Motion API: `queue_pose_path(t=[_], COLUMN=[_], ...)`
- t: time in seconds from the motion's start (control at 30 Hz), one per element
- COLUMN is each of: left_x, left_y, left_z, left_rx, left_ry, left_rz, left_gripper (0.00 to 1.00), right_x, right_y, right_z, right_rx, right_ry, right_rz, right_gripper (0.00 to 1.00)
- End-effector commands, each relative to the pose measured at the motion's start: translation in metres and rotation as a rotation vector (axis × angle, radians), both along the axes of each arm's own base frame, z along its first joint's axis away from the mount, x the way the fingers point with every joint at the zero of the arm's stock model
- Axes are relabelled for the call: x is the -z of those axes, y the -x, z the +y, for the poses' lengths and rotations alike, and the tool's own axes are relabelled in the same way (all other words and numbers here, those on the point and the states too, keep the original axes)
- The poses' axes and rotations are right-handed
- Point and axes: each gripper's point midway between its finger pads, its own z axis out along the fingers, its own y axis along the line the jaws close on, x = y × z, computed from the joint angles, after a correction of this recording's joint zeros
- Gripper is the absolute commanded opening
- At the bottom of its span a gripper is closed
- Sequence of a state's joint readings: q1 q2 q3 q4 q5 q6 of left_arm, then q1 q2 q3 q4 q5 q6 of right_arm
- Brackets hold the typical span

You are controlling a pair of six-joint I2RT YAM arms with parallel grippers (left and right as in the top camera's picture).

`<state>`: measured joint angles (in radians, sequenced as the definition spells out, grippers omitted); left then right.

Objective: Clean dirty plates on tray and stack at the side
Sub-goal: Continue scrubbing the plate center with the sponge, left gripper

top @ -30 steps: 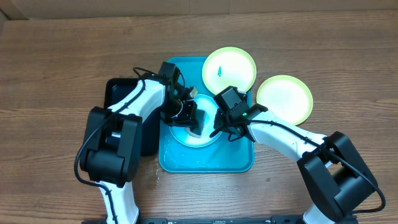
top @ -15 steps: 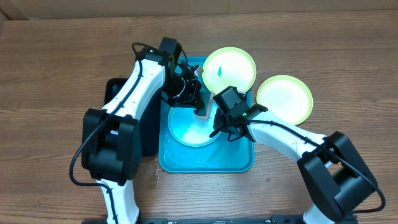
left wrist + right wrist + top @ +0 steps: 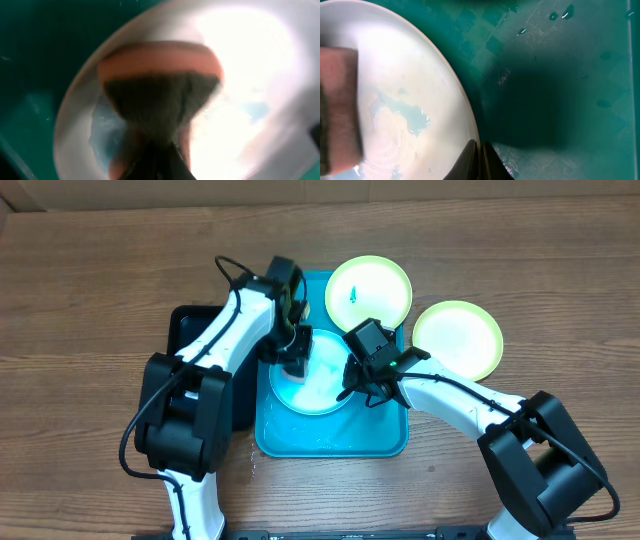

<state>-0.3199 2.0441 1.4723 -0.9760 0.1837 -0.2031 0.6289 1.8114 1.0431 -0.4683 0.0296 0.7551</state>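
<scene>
On the bench (image 3: 80, 280) the turquoise tray (image 3: 330, 442) lies in the middle, with a black tray (image 3: 185, 330) at its left edge. One green plate (image 3: 368, 290) covers the tray's far right corner and carries a small teal mark. The second green plate (image 3: 457, 338) rests on the bench just beside the tray's right edge. The light blue plate (image 3: 320, 395) lies inside the tray. The right claw (image 3: 352, 385) is pressed together on this plate's right rim and has not moved in the last second. The left claw (image 3: 292, 358) pinches a sponge (image 3: 160, 75). It has swept from the plate's middle to its far edge, and now to its far left part. We judge these as scrubbing strokes, so the first plate is still in cleaning: a bluish wet film (image 3: 412, 117) remains on it, and nothing is stacked yet.
</scene>
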Motion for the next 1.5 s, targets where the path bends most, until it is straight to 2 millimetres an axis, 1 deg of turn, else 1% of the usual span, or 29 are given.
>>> queue_pose_path(t=[0.0, 0.1, 0.17, 0.2, 0.27, 0.33, 0.37, 0.43, 0.5, 0.6, 0.67, 0.7, 0.8, 0.93, 0.97, 1.0, 1.03, 1.2, 1.33, 1.4, 1.47], left_x=[0.017, 0.025, 0.022, 0.018, 0.005, -0.016, -0.027, -0.047, -0.063, -0.084, -0.090, -0.090, -0.081, -0.062, -0.056, -0.045, -0.039, -0.004, 0.020, 0.024, 0.021], left_y=[0.013, 0.020, 0.024, 0.025, 0.026, 0.025, 0.022, 0.015, 0.008, -0.004, -0.010, -0.011, -0.011, -0.009, -0.008, -0.005, -0.003, 0.010, 0.026, 0.036, 0.043], left_z=[0.009, 0.007, -0.004, -0.014, -0.038, -0.063, -0.071, -0.081, -0.083, -0.077, -0.068, -0.061, -0.041, -0.010, -0.003, 0.006, 0.008, 0.013, 0.013, 0.005, -0.010], left_rx=[-0.034, -0.040, -0.033, -0.016, 0.039, 0.096, 0.112, 0.123, 0.129, 0.129, 0.119, 0.107, 0.077, 0.013, -0.007, -0.028, -0.032, -0.037, -0.043, -0.036, 0.003], left_ry=[-0.041, -0.025, 0.035, 0.094, 0.245, 0.404, 0.461, 0.517, 0.521, 0.459, 0.385, 0.342, 0.210, 0.031, -0.008, -0.059, -0.071, -0.080, -0.056, -0.003, 0.093], left_rz=[0.007, 0.025, 0.044, 0.054, 0.067, 0.067, 0.063, 0.048, 0.029, -0.013, -0.035, -0.037, -0.036, -0.027, -0.023, -0.018, -0.014, 0.002, 0.038, 0.072, 0.103], left_gripper=[0.05, 0.04, 0.04, 0.04, 0.04, 0.04, 0.04, 0.04, 0.04, 0.04, 0.04, 0.04, 0.04, 0.04, 0.04, 0.04, 0.04, 0.04, 0.04, 0.04, 0.04], right_x=[0.004, 0.004, 0.004, 0.004, 0.004, 0.004, 0.004, 0.004, 0.004, 0.004, 0.004, 0.004, 0.004, 0.004, 0.004, 0.004, 0.004, 0.004, 0.004, 0.004, 0.004], right_y=[0.002, 0.002, 0.001, 0.001, 0.001, 0.001, 0.001, 0.002, 0.002, 0.002, 0.002, 0.002, 0.002, 0.002, 0.002, 0.002, 0.002, 0.002, 0.002, 0.002, 0.002], right_z=[0.003, 0.003, 0.003, 0.003, 0.004, 0.004, 0.004, 0.004, 0.004, 0.004, 0.004, 0.004, 0.004, 0.004, 0.004, 0.004, 0.004, 0.004, 0.004, 0.004, 0.005], right_rx=[-0.009, -0.009, -0.009, -0.009, -0.010, -0.010, -0.011, -0.011, -0.011, -0.010, -0.010, -0.010, -0.010, -0.011, -0.012, -0.011, -0.012, -0.011, -0.011, -0.011, -0.011], right_ry=[-0.003, -0.003, -0.003, -0.004, -0.007, -0.007, -0.007, -0.006, -0.005, -0.004, -0.005, -0.005, -0.005, -0.006, -0.007, -0.007, -0.007, -0.008, -0.008, -0.008, -0.009], right_rz=[0.011, 0.011, 0.010, 0.009, 0.010, 0.010, 0.010, 0.011, 0.013, 0.013, 0.013, 0.013, 0.013, 0.014, 0.015, 0.014, 0.014, 0.015, 0.015, 0.014, 0.012], right_gripper=[0.04, 0.04, 0.04, 0.04, 0.04, 0.04, 0.04, 0.04, 0.04, 0.04, 0.04, 0.04, 0.04, 0.04, 0.04, 0.04, 0.04, 0.04, 0.04, 0.04, 0.04])
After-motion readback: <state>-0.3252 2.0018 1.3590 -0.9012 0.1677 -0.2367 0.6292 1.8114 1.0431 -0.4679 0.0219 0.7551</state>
